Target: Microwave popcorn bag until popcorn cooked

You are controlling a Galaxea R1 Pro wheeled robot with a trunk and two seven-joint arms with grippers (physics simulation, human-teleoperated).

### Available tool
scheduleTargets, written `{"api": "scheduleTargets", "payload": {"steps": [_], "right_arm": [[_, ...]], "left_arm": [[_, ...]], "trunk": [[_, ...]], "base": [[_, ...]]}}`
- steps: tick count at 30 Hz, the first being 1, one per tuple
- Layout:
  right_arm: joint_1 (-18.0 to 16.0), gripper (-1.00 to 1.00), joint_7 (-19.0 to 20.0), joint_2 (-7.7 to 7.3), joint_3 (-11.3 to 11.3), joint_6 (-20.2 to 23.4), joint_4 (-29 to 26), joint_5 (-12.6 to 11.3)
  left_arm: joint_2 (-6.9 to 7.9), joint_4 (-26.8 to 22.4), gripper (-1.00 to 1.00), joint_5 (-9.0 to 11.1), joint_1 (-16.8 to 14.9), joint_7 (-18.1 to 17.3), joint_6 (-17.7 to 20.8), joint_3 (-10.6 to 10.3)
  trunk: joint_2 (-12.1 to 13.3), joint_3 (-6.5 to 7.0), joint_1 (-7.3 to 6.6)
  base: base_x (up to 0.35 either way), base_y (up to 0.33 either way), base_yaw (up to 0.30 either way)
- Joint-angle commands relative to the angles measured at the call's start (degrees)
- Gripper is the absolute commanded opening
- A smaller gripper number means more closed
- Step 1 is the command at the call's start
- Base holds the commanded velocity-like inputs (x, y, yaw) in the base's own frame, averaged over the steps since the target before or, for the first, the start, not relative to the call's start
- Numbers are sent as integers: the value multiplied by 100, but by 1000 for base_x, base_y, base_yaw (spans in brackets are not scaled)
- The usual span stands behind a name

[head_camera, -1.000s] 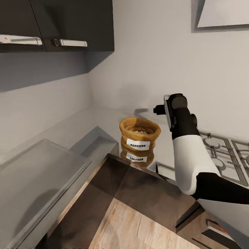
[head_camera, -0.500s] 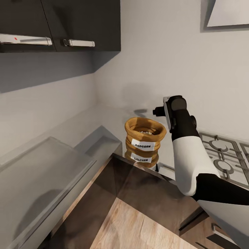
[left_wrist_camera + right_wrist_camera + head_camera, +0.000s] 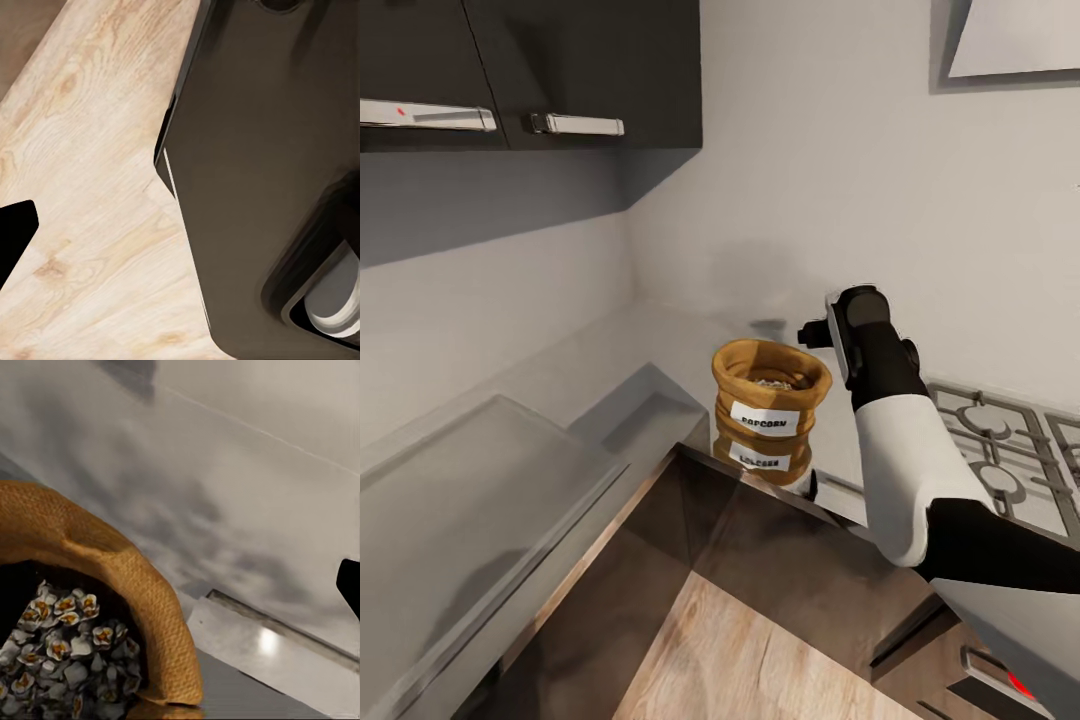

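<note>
While the popcorn bag (image 3: 770, 400) sits on the grey surface (image 3: 660, 345) near the corner where the two runs of counter meet, the right arm (image 3: 900, 450) reaches in from the robot's right, with its dark wrist raised just beside the bag's rim. The right hand (image 3: 815, 333) is hidden behind that wrist in the head view, but its fingers are wide apart; in the right wrist view a dark tip shows at each side edge of the frame.

From the right wrist camera, the bag's rolled woven rim (image 3: 127, 577) is close, and the popcorn (image 3: 64, 649) inside shows as whitish kernels with orange-brown centres. The bag stands upright with its white label facing the robot, and its reflection lies in the glossy surface below it.

A gas hob (image 3: 1000, 450) is set into the surface to the right of the bag, partly behind the arm. Dark wall cabinets (image 3: 560, 70) with pale handles hang above. The left wrist camera looks at light wood floor (image 3: 82, 195) and a dark cabinet panel (image 3: 262, 150); the left hand's state cannot be told.
</note>
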Motion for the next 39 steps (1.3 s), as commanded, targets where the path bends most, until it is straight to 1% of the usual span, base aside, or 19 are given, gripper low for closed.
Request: {"api": "scheduleTargets", "payload": {"steps": [1, 3, 9, 11, 14, 18, 25, 28, 33, 39], "right_arm": [[-5, 100, 28, 6, -17, 16, 121, 22], [-5, 100, 42, 6, -19, 16, 296, 23], [-5, 100, 49, 6, -32, 16, 340, 13], [-5, 100, 55, -66, -34, 16, 343, 8], [-5, 100, 59, -99, -35, 16, 344, 6], [-5, 100, 56, -106, -35, 16, 349, 5], [-5, 100, 53, -106, -35, 16, 519, 5], [-5, 100, 53, -102, -35, 16, 629, 0], [-5, 100, 53, -105, -43, 16, 978, -3], [-5, 100, 53, -106, -44, 16, 1043, -4]], "left_arm": [[-2, 0, 100, 15, -2, 13, -21, 8], [-2, -1, 100, 15, -2, 13, -18, 8], [-2, 1, 100, 15, -2, 13, -23, 8], [-2, -1, 100, 15, -2, 13, -18, 8], [-2, -1, 100, 15, -2, 13, -15, 8], [-2, 2, 100, 15, -2, 13, -16, 8], [-2, 1, 100, 15, -2, 13, -19, 8], [-2, 3, 100, 15, -2, 13, -19, 8], [-2, 4, 100, 15, -2, 13, -19, 8], [-2, 2, 100, 15, -2, 13, -18, 8]], "trunk": [[-4, -6, 0], [-4, -6, 0], [-4, -6, 0], [-4, -6, 0], [-4, -6, 0], [-4, -6, 0], [-4, -6, 0], [-4, -6, 0], [-4, -6, 0], [-4, -6, 0]], "base": [[0, -3, 0], [0, -1, 0], [0, 0, 0], [0, 0, 0], [0, -32, 0], [0, -149, 0], [0, -17, 0], [0, 0, 0], [0, 0, 0], [0, 0, 0]]}}
